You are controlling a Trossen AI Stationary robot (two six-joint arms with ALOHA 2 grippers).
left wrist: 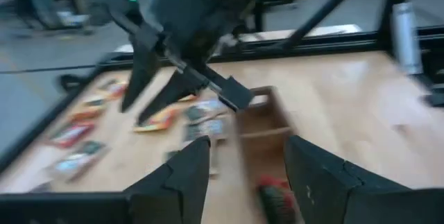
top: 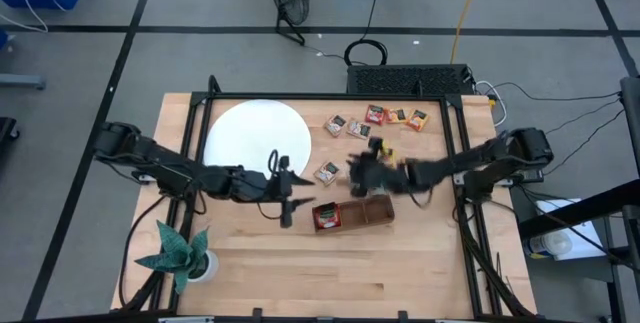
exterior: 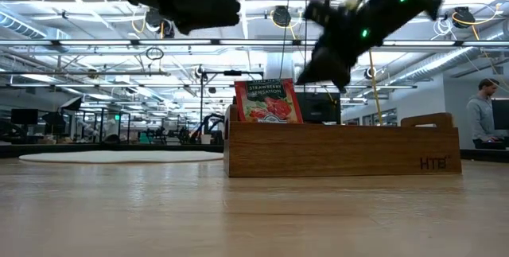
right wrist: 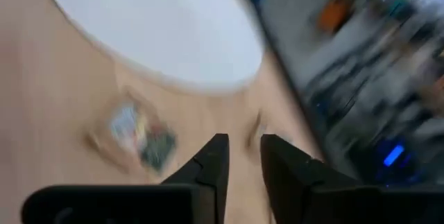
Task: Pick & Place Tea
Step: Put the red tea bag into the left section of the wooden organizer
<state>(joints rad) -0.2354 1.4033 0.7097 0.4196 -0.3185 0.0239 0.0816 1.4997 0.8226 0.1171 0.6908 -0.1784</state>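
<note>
now, red tea sachet [top: 326, 217] in tray [top: 378, 213], left jaws open beside, right jaws ajar

A light wooden tabletop [top: 400, 263] carries a large white disc [top: 256, 135] toward its far left part. A brown wooden tray [top: 372, 214] with three compartments sits near the middle; in the low view its front wall shows a small stamped mark. A green broad-leaved plant in a white pot [top: 180, 253] stands at the near left corner. A person [exterior: 482, 120] stands far off in the room behind.
</note>
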